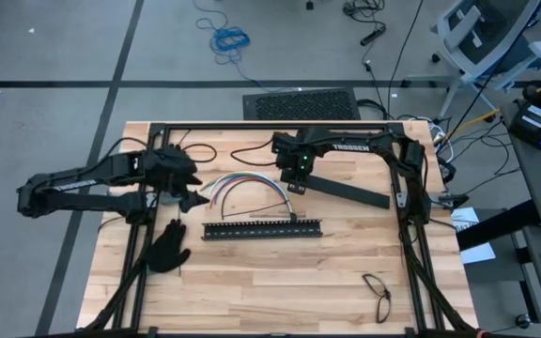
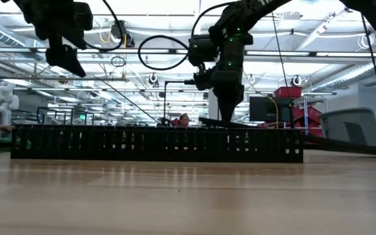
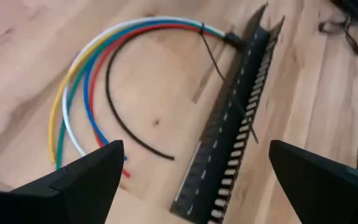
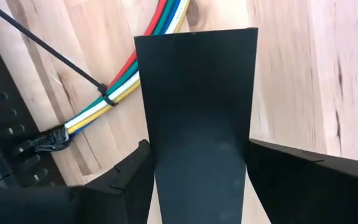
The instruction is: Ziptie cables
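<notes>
Pretty sure I'm driving this in a big robotics lab or workshop: wooden bench (image 1: 280, 272) on grey floor, loose blue cable (image 1: 230, 39) lying around, office chair (image 1: 485, 38), rows of ceiling lights (image 2: 344, 52), a white humanoid robot (image 2: 3, 98) off in the back.

One camera looks straight down on the whole table (image 1: 280, 282); one sits at tabletop height facing the room. Each wrist camera peers closely past its claw, both sharing the wires (image 3: 86, 81) and slotted bar (image 3: 235, 124)
</notes>
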You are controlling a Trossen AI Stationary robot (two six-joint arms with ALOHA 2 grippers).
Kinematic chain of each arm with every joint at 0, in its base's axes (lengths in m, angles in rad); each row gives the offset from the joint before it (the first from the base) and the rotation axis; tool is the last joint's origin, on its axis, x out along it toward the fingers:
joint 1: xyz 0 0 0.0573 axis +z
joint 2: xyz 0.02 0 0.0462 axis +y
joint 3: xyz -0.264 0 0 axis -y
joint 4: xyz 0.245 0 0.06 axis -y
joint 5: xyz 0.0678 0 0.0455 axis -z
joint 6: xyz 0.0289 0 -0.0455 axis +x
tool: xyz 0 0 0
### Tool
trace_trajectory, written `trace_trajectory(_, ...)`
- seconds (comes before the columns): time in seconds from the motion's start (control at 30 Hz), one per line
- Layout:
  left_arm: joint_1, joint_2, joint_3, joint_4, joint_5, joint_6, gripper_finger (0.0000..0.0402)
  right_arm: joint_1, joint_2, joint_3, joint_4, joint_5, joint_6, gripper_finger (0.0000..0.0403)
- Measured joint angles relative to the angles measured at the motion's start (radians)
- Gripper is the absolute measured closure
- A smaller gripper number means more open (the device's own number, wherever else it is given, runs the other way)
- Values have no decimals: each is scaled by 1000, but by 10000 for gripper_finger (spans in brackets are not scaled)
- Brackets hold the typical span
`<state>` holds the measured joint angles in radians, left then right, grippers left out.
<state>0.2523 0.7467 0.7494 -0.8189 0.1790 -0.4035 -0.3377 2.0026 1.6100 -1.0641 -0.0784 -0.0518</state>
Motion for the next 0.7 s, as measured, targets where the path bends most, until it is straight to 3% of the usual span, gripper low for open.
trace_trajectory(0.33, 0, 36, -4, 14, -133, 338, 7, -3, 0, 0, -1, 2, -13, 193)
trace_trajectory(0.53, 0, 56, -4, 16, -293, 294, 7, -1, 0, 0, -4, 2, -13, 193)
trace_trajectory(0.7, 1, 65, -4, 32, -257, 204, 7, -1, 0, 0, -3, 3, -13, 193)
